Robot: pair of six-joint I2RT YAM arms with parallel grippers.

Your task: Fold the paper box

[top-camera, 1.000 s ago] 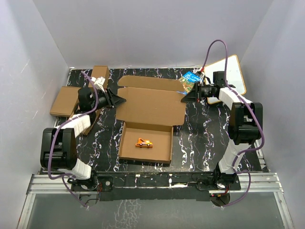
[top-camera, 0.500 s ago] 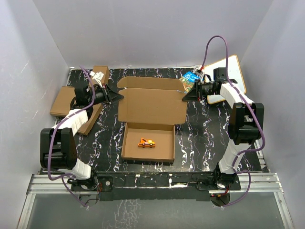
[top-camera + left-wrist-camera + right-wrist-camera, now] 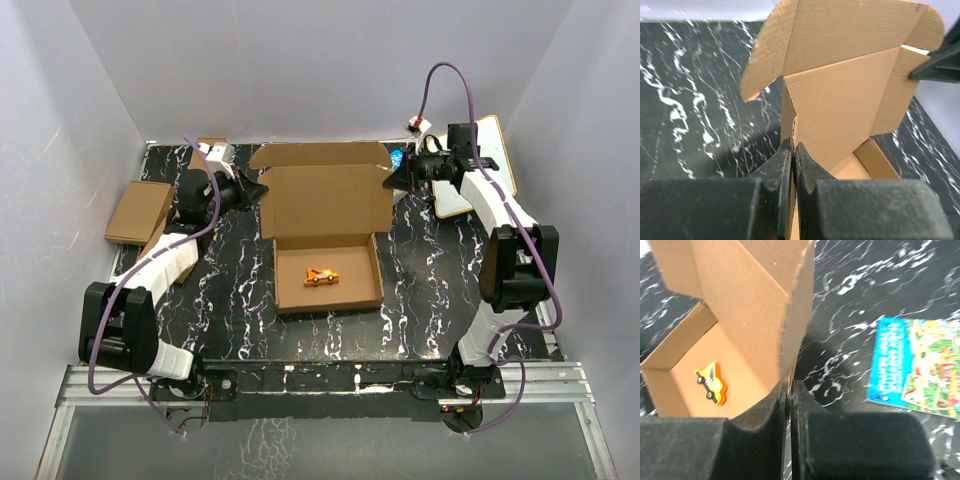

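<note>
left hand (image 3: 254,190) and right hand (image 3: 393,185) each clamp the box (image 3: 325,205) lid; lower unevenly and you'll skew it.

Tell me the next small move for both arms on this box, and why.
Probably tip the lid forward and down over the tray, both arms together. The paper box has its lid upright behind the tray; the left gripper and right gripper each pinch a side edge of it, and the orange toy car lies inside.

One open paper box (image 3: 325,200), one toy car (image 3: 321,276), one book (image 3: 912,367)
</note>
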